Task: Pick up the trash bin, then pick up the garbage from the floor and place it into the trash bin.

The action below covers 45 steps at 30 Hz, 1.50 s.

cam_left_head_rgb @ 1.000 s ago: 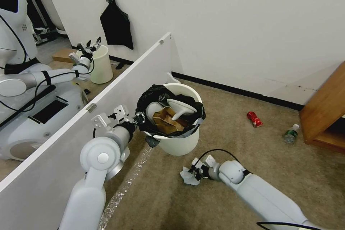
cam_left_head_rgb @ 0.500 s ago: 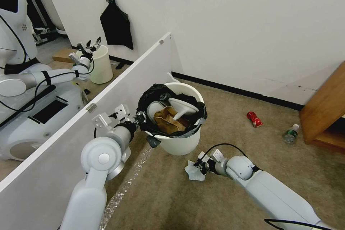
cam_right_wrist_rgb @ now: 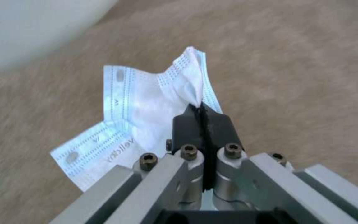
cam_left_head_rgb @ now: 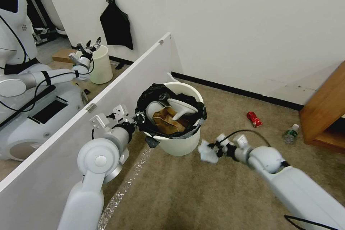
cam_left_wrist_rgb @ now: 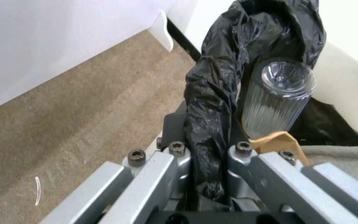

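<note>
The trash bin (cam_left_head_rgb: pixel 176 143), white with a black bag over its rim, stands on the carpet holding a white slipper (cam_left_head_rgb: pixel 182 106) and a brown paper bag (cam_left_head_rgb: pixel 166 121). My left gripper (cam_left_head_rgb: pixel 139 118) is shut on the bin's near-left rim, its jaws pinching the black bag (cam_left_wrist_rgb: pixel 207 146) beside a clear ribbed bottle (cam_left_wrist_rgb: pixel 277 99). My right gripper (cam_left_head_rgb: pixel 216 148) is shut on a crumpled white and blue face mask (cam_left_head_rgb: pixel 207 152), held above the floor just right of the bin. In the right wrist view the face mask (cam_right_wrist_rgb: pixel 146 109) hangs from the closed right gripper (cam_right_wrist_rgb: pixel 200 115). More garbage lies on the floor: a red packet (cam_left_head_rgb: pixel 254 119) and a small bottle (cam_left_head_rgb: pixel 290 133).
A white partition (cam_left_head_rgb: pixel 107 95) runs along my left, close to the left arm. A wooden cabinet (cam_left_head_rgb: pixel 325 109) stands at the right. Beyond the partition are another robot (cam_left_head_rgb: pixel 32 111) and a cream bin (cam_left_head_rgb: pixel 100 64). Open carpet lies in front.
My right gripper has lifted the face mask off the carpet and carried it up and to the right, beside the bin. The left gripper and the bin have stayed put.
</note>
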{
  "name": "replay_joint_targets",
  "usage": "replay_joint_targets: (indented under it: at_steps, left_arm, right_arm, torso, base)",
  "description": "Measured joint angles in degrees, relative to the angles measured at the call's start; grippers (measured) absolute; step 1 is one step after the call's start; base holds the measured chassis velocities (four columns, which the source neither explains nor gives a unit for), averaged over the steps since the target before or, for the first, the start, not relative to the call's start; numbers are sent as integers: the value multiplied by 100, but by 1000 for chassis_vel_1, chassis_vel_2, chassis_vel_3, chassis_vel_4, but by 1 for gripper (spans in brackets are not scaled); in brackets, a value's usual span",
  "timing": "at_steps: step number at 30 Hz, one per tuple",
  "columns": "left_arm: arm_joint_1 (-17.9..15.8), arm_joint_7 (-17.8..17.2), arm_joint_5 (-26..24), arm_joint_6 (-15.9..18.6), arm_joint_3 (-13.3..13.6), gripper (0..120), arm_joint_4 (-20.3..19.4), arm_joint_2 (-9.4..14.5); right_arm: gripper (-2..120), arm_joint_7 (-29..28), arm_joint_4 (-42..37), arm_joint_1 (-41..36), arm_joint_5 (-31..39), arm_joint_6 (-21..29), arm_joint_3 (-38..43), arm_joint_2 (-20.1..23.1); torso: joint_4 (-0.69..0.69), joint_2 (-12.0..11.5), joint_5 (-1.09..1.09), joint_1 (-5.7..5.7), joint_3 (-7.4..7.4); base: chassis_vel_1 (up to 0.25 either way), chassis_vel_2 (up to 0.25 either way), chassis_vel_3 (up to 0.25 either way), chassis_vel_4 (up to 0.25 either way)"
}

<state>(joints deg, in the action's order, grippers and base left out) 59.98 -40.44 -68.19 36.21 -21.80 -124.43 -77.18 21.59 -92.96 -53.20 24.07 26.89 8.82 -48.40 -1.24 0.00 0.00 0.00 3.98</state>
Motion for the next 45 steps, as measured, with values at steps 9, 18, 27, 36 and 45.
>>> replay_joint_targets:
  at_steps: [9, 18, 27, 36, 45]
  left_arm:
    - [43, -75, -166, 19, -80, 4, -162, 176]
    - [4, -135, -255, 30, -49, 4, -175, 251]
    - [21, -333, -340, 91, 18, 4, -186, 287]
    - [53, -425, -358, 139, 114, 4, -182, 260]
    - [-9, -410, -342, 153, 346, 4, -31, 201]
  right_arm:
    - [0, -393, -362, -72, 427, -114, 932, 134]
    - [0, -659, -938, 3, 781, -172, 1593, 113]
    - [0, -705, -1605, -70, 1066, -429, 2162, 125]
    - [0, -751, -2222, -63, 1469, -786, 2363, 147]
    - [0, -414, -2673, -102, 1743, -1292, 2263, 224]
  torso:
    - [1, 0, 1, 0, 0]
    - [0, 0, 0, 0, 1]
    - [-1, 0, 0, 0, 1]
    - [0, 0, 0, 0, 1]
    - [0, 0, -1, 0, 1]
  base:
    - [0, 0, 0, 0]
    - [0, 0, 0, 0]
    - [0, 0, 0, 0]
    - [0, 0, 0, 0]
    - [0, 0, 0, 0]
